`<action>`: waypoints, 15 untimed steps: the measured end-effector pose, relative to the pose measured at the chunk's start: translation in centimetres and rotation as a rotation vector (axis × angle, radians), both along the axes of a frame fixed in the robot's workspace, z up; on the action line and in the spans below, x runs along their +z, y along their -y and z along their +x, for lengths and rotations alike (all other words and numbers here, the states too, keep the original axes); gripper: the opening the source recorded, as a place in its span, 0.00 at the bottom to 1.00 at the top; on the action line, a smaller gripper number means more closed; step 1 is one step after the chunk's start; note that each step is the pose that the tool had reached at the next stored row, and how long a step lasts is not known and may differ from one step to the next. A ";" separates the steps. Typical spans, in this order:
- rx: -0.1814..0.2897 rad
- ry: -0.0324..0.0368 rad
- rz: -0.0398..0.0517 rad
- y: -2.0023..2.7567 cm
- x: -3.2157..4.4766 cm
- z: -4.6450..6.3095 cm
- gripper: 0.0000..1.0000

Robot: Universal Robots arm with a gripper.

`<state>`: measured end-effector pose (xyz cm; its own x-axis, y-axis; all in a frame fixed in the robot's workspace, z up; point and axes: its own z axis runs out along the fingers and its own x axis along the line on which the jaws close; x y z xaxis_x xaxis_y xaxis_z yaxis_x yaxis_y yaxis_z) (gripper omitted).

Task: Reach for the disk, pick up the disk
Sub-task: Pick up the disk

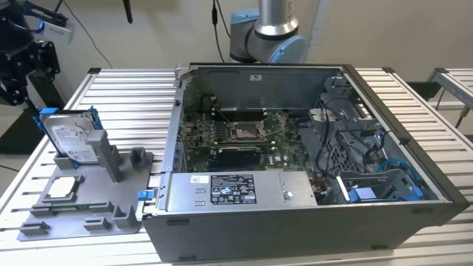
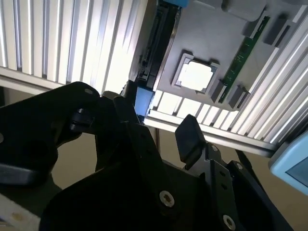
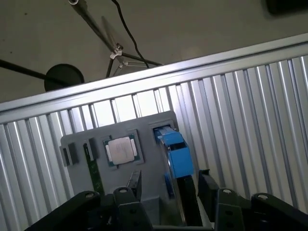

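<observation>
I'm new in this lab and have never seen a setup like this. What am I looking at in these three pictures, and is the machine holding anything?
This is one robot arm at a slatted metal table. The exterior view comes from a camera off the arm. Both wrist views come from cameras riding on the arm, looking past its black gripper. On the table sit an open computer case and, at the exterior view's left, a grey holder tray. The disk, a hard drive with blue side rails, stands upright in the tray. A small square chip lies flat in a recess of the tray. The gripper hangs open over the tray near the disk and holds nothing.
</observation>
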<state>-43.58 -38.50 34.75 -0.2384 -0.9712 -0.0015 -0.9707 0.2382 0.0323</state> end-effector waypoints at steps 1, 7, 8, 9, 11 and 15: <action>0.000 0.0000 -0.0001 -0.13 -0.15 0.0 1.00; 0.000 -0.0002 -0.0001 -0.32 -0.67 0.0 1.00; 0.000 0.0000 -0.0001 -0.32 -0.69 0.0 1.00; 0.000 0.0000 -0.0001 -0.32 -0.71 0.0 1.00; 0.000 0.0000 0.0000 -0.32 -0.71 0.0 1.00; 0.000 0.0001 0.0000 -0.32 -0.72 0.0 1.00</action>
<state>-43.58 -38.17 34.04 -0.2382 -0.9712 -0.0015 -0.9707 0.2380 0.0322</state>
